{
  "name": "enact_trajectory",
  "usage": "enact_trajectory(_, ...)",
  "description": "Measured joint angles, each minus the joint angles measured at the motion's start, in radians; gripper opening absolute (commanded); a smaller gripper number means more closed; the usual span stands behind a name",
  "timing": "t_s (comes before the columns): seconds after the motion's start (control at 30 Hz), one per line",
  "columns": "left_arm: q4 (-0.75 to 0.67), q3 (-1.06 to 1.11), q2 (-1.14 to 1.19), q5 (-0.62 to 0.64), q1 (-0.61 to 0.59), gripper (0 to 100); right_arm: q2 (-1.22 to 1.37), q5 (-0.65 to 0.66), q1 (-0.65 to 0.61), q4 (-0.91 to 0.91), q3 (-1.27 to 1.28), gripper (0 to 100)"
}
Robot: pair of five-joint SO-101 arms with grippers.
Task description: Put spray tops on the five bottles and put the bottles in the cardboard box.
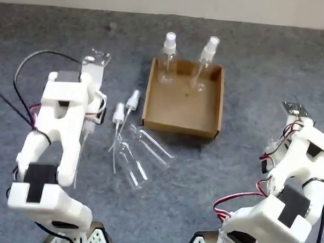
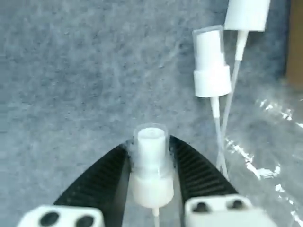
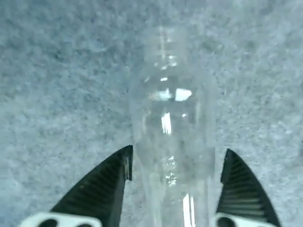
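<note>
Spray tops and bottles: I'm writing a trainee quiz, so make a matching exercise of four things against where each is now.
1. capped bottles
2. loose spray tops
3. left gripper
4. right gripper

a. open over a bare bottle
b. lying on the carpet
c. standing in the cardboard box
d. shut on a spray top

Pairs: 1-c, 2-b, 3-d, 4-a.

Clear bottle (image 3: 170,94): see-through, its narrow neck pointing away from the gripper.
Right gripper (image 3: 178,152): black ridged jaws, one on each side of the bottle's body, standing open.
Grey carpet (image 3: 52,66): behind the bottle.
</note>
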Motion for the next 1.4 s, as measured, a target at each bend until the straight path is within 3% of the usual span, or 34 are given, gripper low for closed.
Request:
enact_trajectory(0.3, -0.210, 0.267, -0.112, 0.008, 0.043, 0, 0.008, 0.000, -0.094, 0.127, -0.269, 26.1)
enact_trajectory(0.5, -0.241, 0.292, -0.114, 0.008, 0.044, 0, 0.087, 0.000, -0.146, 0.135, -0.308, 26.0)
enact_trajectory(0.83, -0.242, 0.292, -0.114, 0.008, 0.044, 0, 0.321, 0.011, -0.086, 0.212, -0.456, 25.9)
enact_trajectory(1.13, -0.242, 0.292, -0.114, 0.008, 0.044, 0, 0.394, 0.037, -0.078, 0.215, -0.463, 11.6)
enact_trajectory(1.27, -0.242, 0.292, -0.114, 0.008, 0.044, 0, 0.394, 0.037, -0.078, 0.216, -0.463, 0.9)
enact_trajectory(1.4, -0.242, 0.292, -0.123, 0.008, 0.044, 0, 0.377, -0.018, -0.078, 0.219, -0.508, 0.5)
